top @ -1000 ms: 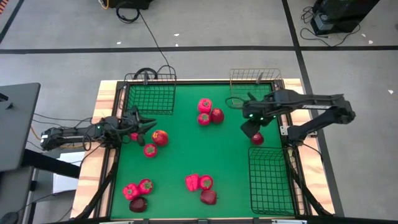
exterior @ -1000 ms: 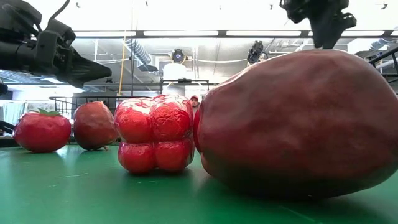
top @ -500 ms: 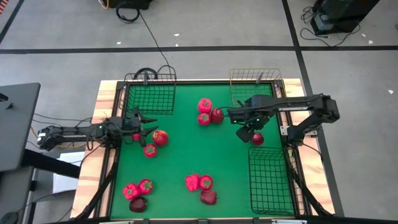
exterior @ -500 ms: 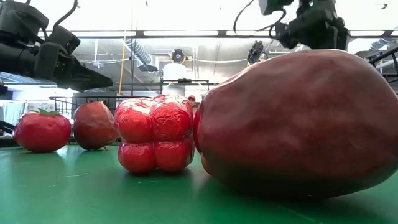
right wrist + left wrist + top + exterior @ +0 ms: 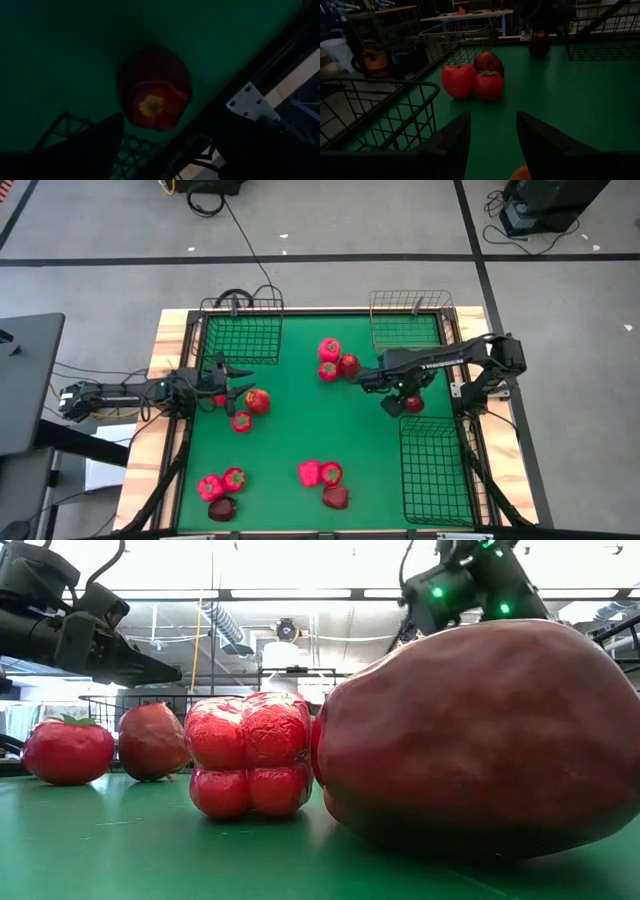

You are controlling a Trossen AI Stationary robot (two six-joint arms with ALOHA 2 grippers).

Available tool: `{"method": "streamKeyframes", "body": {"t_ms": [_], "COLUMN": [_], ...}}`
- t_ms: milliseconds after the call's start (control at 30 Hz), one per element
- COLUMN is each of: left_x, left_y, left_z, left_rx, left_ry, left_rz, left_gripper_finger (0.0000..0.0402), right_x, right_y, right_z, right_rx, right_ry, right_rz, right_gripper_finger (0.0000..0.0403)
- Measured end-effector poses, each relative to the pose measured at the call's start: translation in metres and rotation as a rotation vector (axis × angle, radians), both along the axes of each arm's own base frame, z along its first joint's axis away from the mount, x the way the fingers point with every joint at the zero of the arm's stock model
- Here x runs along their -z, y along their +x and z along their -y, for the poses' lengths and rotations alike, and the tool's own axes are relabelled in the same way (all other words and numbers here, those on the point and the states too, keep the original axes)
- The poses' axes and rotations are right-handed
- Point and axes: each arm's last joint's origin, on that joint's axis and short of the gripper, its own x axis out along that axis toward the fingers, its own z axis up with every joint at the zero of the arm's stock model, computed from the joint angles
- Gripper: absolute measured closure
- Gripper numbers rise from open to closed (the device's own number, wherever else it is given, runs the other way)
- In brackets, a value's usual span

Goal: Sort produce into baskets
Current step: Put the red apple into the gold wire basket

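On the left side of the table, the left gripper (image 5: pixel 228 380) hangs low over the green mat (image 5: pixel 320 430), barely shifted from a second ago, beside the squarish black basket (image 5: pixel 240 338). In the left wrist view its 2 fingers (image 5: pixel 451 140) stand partly apart with nothing between them, though a bit of red produce shows just below them; the high view places a tomato (image 5: pixel 257 401) and a second red item (image 5: pixel 241 421) just beside it. That suggests this arm is lining up a pick rather than carrying anything. In the middle, 3 pieces cluster together: a pepper (image 5: pixel 329 349), another red piece (image 5: pixel 328 370) and an apple (image 5: pixel 348 364). More produce lies along the near edge, including a pepper (image 5: pixel 309 473). To the right, the bigger change: the right gripper (image 5: pixel 392 388) has swung from near the gold basket (image 5: pixel 408 330) towards the table's centre and downwards, and its jaws have widened as it went, gripping nothing. It now sits directly above a dark red apple (image 5: pixel 154 90) resting on the mat just beyond the long black basket (image 5: pixel 435 470). All 3 baskets look empty, so sorting has hardly begun.
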Motion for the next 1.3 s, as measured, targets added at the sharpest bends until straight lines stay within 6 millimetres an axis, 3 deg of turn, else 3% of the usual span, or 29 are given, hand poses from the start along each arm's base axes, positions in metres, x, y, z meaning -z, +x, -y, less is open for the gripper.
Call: {"method": "streamKeyframes", "body": {"t_ms": [233,600,800,1033,1300], "left_x": [0.000,0.000,0.001,0.001,0.000], "left_y": [0.000,0.000,0.000,0.000,0.000], "left_z": [0.000,0.000,0.000,0.000,-0.001], "left_rx": [-0.004,-0.012,-0.013,-0.016,-0.037], "left_ry": [0.000,-0.001,-0.003,-0.002,-0.001], "left_rz": [-0.002,-0.003,-0.008,-0.007,0.005], "left_gripper_finger": [0.0236,0.0235,0.0235,0.0235,0.0235], "right_x": [0.019,0.054,0.065,0.059,0.018], "right_y": [-0.005,-0.029,-0.034,-0.034,-0.011], "right_z": [-0.001,-0.003,-0.004,-0.004,0.004], "right_rx": [0.011,0.041,0.046,0.033,-0.078], "right_ry": [0.010,0.050,0.099,0.098,-0.047], "right_rz": [0.116,0.026,0.038,0.011,0.045], "right_gripper_finger": [0.0044,0.0048,0.0079,0.0134,0.0100]}}
